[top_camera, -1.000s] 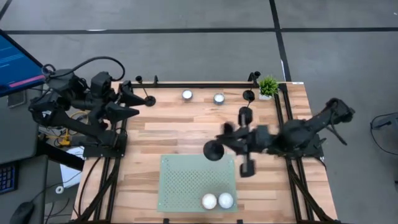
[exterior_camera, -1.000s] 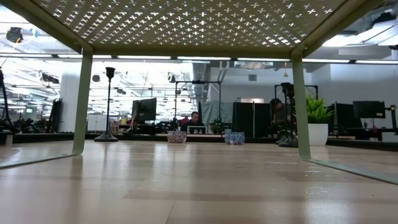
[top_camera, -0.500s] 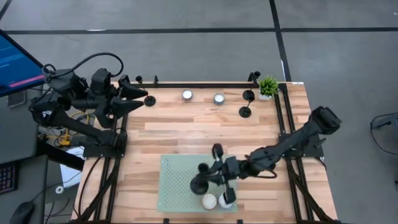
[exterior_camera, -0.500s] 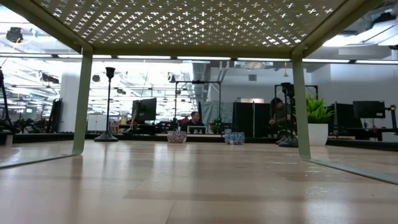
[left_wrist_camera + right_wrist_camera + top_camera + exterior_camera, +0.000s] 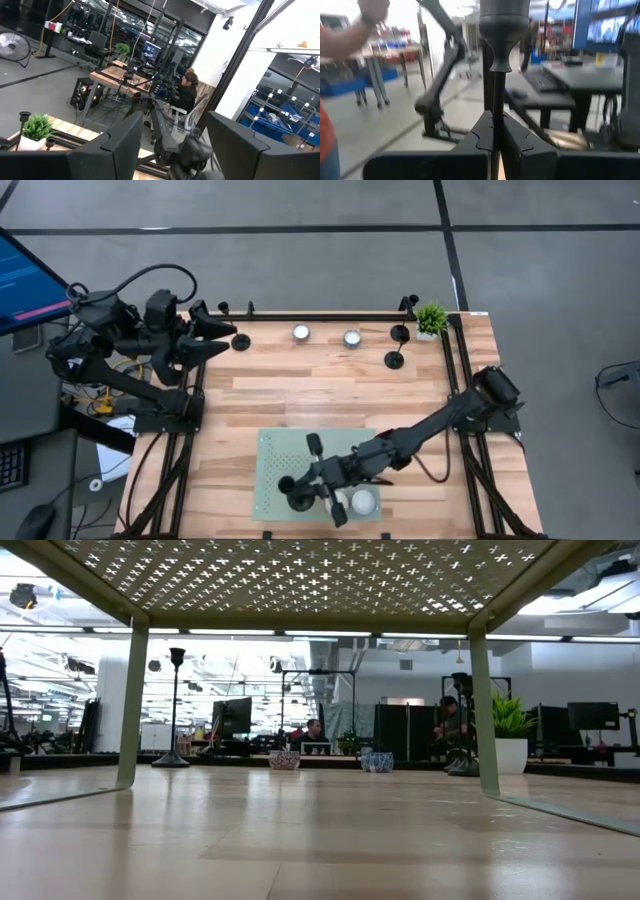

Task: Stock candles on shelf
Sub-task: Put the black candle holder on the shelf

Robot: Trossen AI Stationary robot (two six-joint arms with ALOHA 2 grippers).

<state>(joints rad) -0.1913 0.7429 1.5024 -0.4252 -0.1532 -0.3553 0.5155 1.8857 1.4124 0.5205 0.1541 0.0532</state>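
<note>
My right fingers are pressed together on the thin stem of a black candlestick, whose knobbed top stands just above them in my wrist view. From above, my right arm reaches across from the right side of the table and out over the shelf. The shelf sits at the near edge of the table, and the candlestick's round base hangs above its near part. Just beside that base, one candle on the shelf shows plainly on the green panel. A second white shape next to it is mostly hidden under my arm, so I cannot tell for sure what it is. Two more candles sit side by side near the far edge of the table, well apart from the shelf. Another black candlestick and a small green plant stand to their right. My left fingers are spread apart with nothing between them, held at the far left corner of the table.
</note>
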